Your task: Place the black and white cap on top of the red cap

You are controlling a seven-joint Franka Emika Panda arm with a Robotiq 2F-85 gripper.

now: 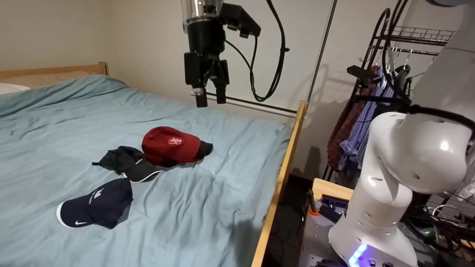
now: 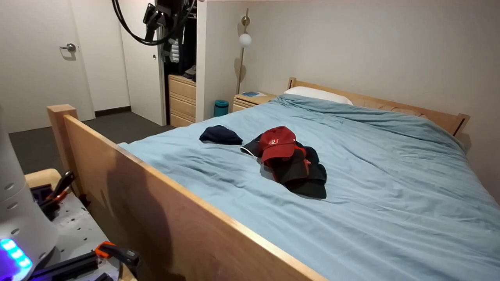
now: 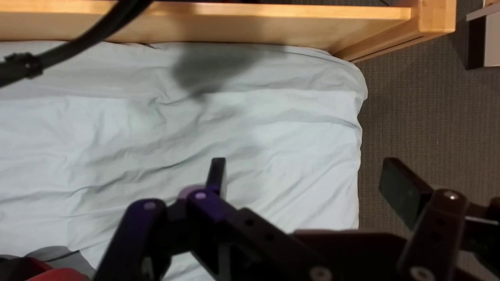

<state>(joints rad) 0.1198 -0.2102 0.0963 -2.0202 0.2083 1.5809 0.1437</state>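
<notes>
The red cap [image 1: 169,144] [image 2: 278,142] sits dome up on the bed, its badge showing in both exterior views. Against its side lies the black and white cap [image 1: 120,158], floppy and dark with a white line along its brim; in an exterior view only part of its white-edged brim [image 2: 253,146] shows beside the red cap. High above the bed, well clear of the caps, my gripper [image 1: 211,99] [image 2: 158,40] points down. In the wrist view the gripper [image 3: 304,168] is open, with nothing between its fingers. Some red fabric shows at that view's lower left corner.
A navy cap [image 1: 98,202] [image 2: 220,134] lies apart on the blue sheet. More dark caps [image 2: 293,169] crowd under or beside the red cap. The wooden footboard [image 1: 282,178] [image 2: 187,199] rises along the bed's end, between bed and robot base [image 1: 371,237].
</notes>
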